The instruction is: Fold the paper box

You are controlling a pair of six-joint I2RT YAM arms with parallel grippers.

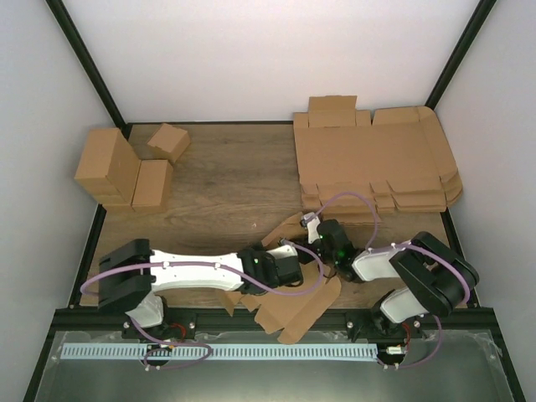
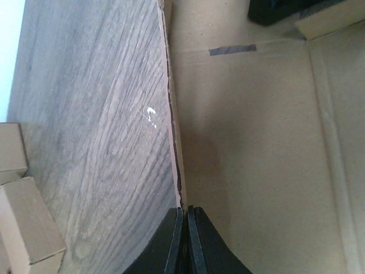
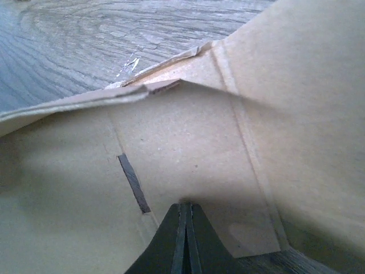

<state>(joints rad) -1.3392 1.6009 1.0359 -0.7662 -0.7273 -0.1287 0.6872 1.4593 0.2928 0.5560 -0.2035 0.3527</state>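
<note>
The paper box (image 1: pixel 303 316) lies partly folded near the table's front edge, between the two arms, with flaps sticking out toward the front. My left gripper (image 1: pixel 299 261) is shut. In the left wrist view its fingertips (image 2: pixel 186 212) meet the raised edge of a brown panel of the paper box (image 2: pixel 256 142). My right gripper (image 1: pixel 322 254) is also shut. In the right wrist view its tips (image 3: pixel 185 206) press against the inside of a panel of the paper box (image 3: pixel 188 142), next to a dark slot (image 3: pixel 134 184), with a flap (image 3: pixel 296 85) standing up on the right. The raised edge runs in between the left fingertips; nothing shows between the right ones.
A thick pile of flat cardboard sheets (image 1: pixel 377 159) fills the back right corner. Several folded brown boxes (image 1: pixel 117 172) stand at the back left, two of them showing in the left wrist view (image 2: pixel 25 228). Bare wooden tabletop (image 1: pixel 226 188) lies between them.
</note>
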